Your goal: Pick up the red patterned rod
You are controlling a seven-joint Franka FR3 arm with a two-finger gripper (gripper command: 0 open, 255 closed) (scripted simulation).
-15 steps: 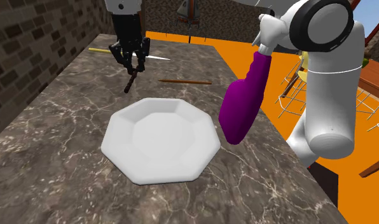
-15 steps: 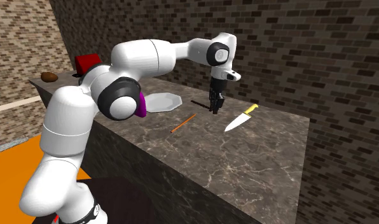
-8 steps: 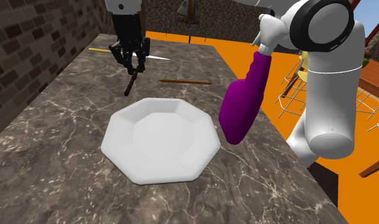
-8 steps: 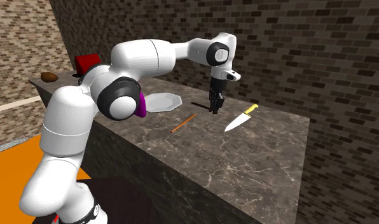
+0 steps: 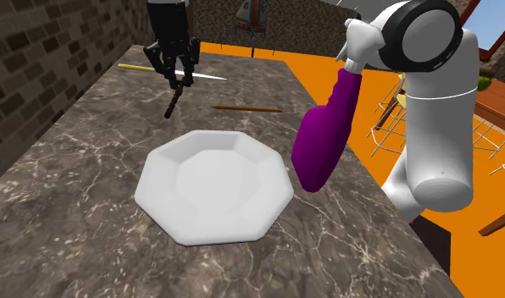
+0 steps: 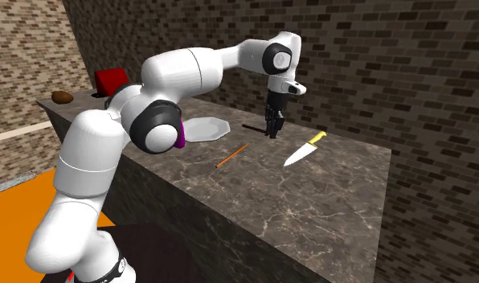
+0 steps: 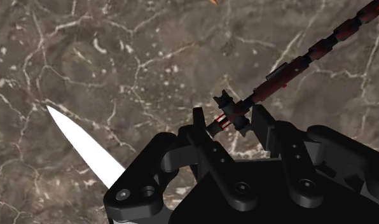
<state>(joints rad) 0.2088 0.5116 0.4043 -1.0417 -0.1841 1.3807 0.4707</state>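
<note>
The claw (image 5: 176, 72) pinches one end of the red-and-black rod (image 5: 174, 100) near the far end of the counter (image 5: 73, 212).

Both fingers are squeezed tight on the rod, and it slants down over the stone top — I cannot tell if its low tip touches. A knife (image 5: 210, 76) with a white blade and a yellow handle lies behind it at the far end. A white plate (image 5: 158, 199) sits in the middle of the counter, apart from the rod, and its inside is plain white. A thin brown stick (image 5: 246, 108) lies between plate and knife. A purple bottle (image 5: 323, 140) leans at the edge by the robot — just beside the plate.
</note>
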